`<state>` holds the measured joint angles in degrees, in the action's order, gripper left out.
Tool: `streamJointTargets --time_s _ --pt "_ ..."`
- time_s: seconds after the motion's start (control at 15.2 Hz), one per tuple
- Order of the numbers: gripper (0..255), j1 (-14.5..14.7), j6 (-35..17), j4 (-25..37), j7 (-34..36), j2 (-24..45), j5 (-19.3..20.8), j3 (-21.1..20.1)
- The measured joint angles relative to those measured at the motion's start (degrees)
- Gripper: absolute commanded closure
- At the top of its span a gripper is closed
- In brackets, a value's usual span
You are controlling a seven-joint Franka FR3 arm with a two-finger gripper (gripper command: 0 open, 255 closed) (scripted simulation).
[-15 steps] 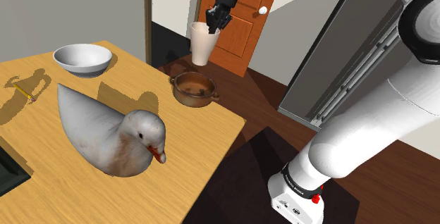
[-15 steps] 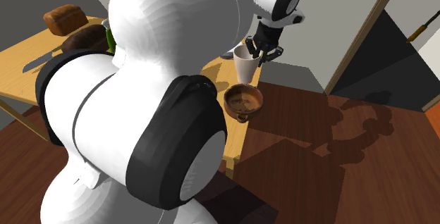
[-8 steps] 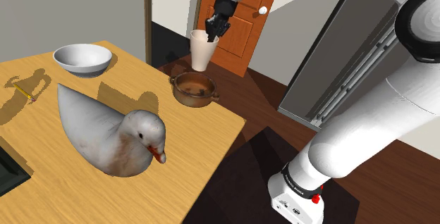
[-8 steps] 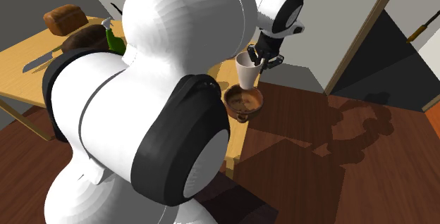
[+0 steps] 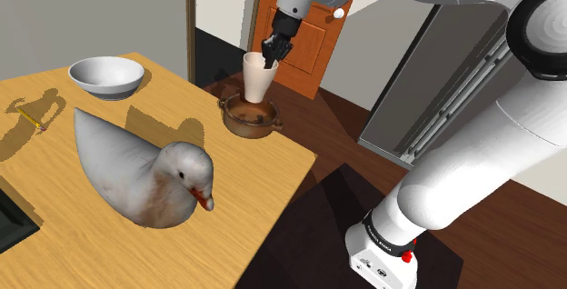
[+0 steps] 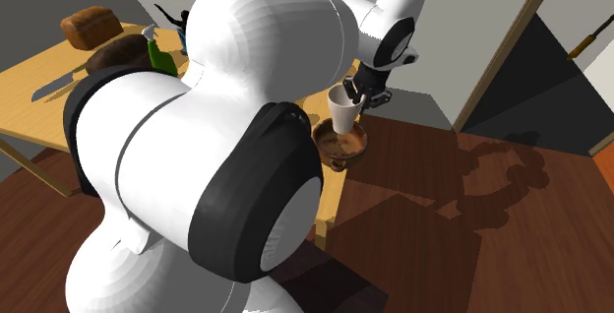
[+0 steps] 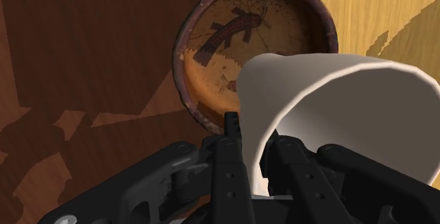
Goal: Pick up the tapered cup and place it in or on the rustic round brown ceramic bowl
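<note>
While the wooden table (image 5: 245, 183) bears the brown bowl (image 5: 252, 120) at its right edge in the shoulder view, the pale tapered cup (image 5: 255, 78) hangs upright just over that bowl, so the placing step is judged in hand. The gripper (image 5: 272, 49) is clamped on the cup's rim wall; the next move likely calls for a short straight descent, then release.

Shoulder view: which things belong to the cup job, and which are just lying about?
Job: tapered cup, clasped at its rim by the hand; brown bowl beneath it.
Lying about: duck figure; white bowl.
</note>
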<state>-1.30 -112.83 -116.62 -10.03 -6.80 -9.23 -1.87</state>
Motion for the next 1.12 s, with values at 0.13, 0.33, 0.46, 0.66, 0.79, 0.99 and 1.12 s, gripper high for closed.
streamJointTargets --time_s 0.13,0.33,0.46,0.66,0.79,0.99,1.12 --pt "255 0.1 -1.5 -1.3 -0.1 0.2 -0.1 -0.1" --pt "255 0.1 -3.8 -3.1 -0.5 0.8 -0.3 -0.1" --pt "255 0.1 -4.3 -3.5 -0.7 0.9 -0.3 -0.1" --pt "255 0.1 -4.5 -3.7 -0.7 0.8 -0.3 -0.1" --pt "255 0.1 -4.5 -3.7 -0.7 0.8 -0.3 -0.1" --pt "0 0.1 -4.6 -3.7 -0.7 0.8 -0.3 -0.1" --pt "0 0.1 -4.6 -3.7 -0.7 0.8 -0.3 -0.1"
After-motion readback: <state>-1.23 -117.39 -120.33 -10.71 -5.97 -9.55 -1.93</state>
